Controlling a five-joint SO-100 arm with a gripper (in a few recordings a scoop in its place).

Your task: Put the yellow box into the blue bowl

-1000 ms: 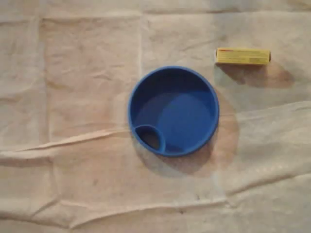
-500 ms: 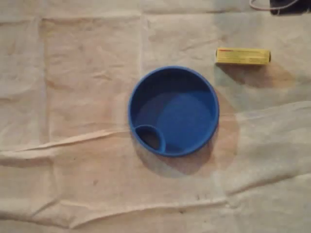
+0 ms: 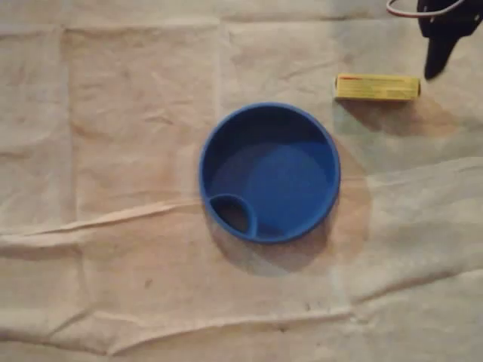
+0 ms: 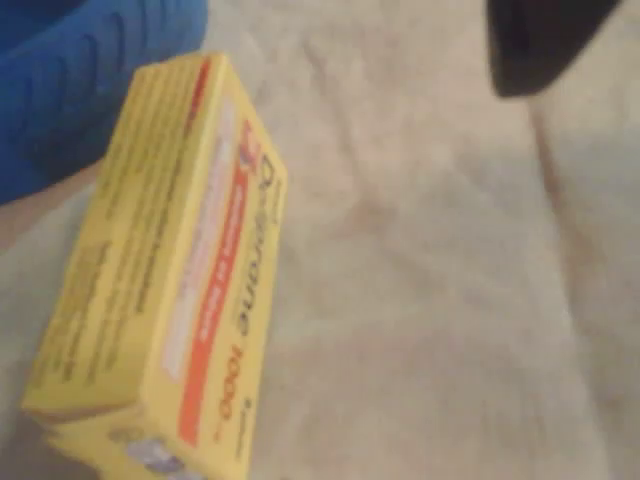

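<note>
My claw (image 3: 436, 53) hung over the far right of the counter. One dark finger (image 4: 545, 40) showed in the wrist view. I could not tell whether the jaws stood apart or together, and nothing was in them.

Just beside the claw and a little toward the middle of the counter lay the yellow box (image 3: 377, 87), flat on a long face and apart from my finger. I judged I was there to line up on it. It was a slim cardboard carton with crisp edges and an orange-red printed band, and its narrow parallel sides would suit a pinch.

Beyond the box, farther from the claw, sat the blue bowl (image 3: 269, 172). It was round, smooth plastic, empty, with a small oval pocket at its far rim, and its wide mouth looked an easy target.

Under everything lay a pale, creased cloth (image 3: 113, 113), soft and wrinkled.
</note>
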